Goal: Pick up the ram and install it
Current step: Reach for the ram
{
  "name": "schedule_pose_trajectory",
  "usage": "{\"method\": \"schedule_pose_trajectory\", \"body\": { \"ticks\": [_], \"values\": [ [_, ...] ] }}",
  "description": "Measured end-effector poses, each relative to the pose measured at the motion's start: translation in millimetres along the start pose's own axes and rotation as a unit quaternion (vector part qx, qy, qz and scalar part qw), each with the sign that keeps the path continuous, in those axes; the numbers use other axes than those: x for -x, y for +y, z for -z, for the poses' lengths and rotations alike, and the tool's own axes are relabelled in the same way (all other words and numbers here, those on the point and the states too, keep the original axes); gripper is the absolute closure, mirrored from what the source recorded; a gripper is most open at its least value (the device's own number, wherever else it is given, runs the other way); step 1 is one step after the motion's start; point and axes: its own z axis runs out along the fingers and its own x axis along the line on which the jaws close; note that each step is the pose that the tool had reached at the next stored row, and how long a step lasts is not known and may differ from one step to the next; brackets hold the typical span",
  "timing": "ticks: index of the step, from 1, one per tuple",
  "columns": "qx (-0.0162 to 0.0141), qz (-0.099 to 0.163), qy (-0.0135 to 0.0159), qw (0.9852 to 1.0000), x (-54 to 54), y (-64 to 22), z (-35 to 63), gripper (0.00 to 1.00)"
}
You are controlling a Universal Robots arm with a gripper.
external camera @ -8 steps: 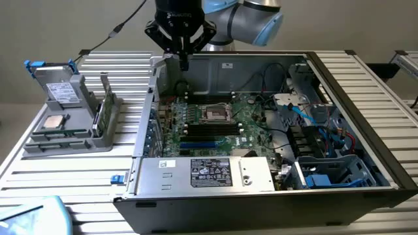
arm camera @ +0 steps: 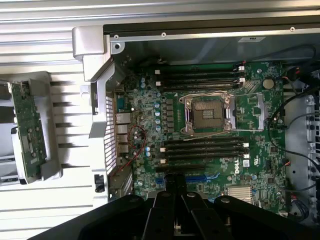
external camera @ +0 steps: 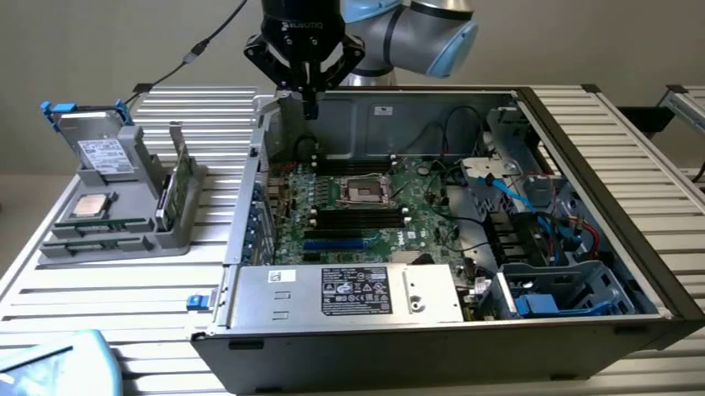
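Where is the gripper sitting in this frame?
In the exterior view the gripper hangs over the far corner of the open computer case on that view's left, above the motherboard. The gray parts holder lies further to that view's left.

Arm (external camera: pixel 424 29) elbow-high, claw (external camera: pixel 309 109) straight downward, both fingers (arm camera: pixel 170 185) tight together.

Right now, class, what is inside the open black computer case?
A green motherboard with a square processor socket and black memory slots; the silver power-supply box hides what lies beneath.
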Motion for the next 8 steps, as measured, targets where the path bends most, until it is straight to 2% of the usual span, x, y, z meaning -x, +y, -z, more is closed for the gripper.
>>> {"method": "schedule_pose_trajectory", "body": {
  "ticks": [5,8],
  "values": [
    [0.0,0.0,0.0,1.0,-0.2,0.0,0.0,0.9],
    [-0.0001,0.0,0.0,1.0,-4.7,-0.3,0.2,0.9]
  ]
}}
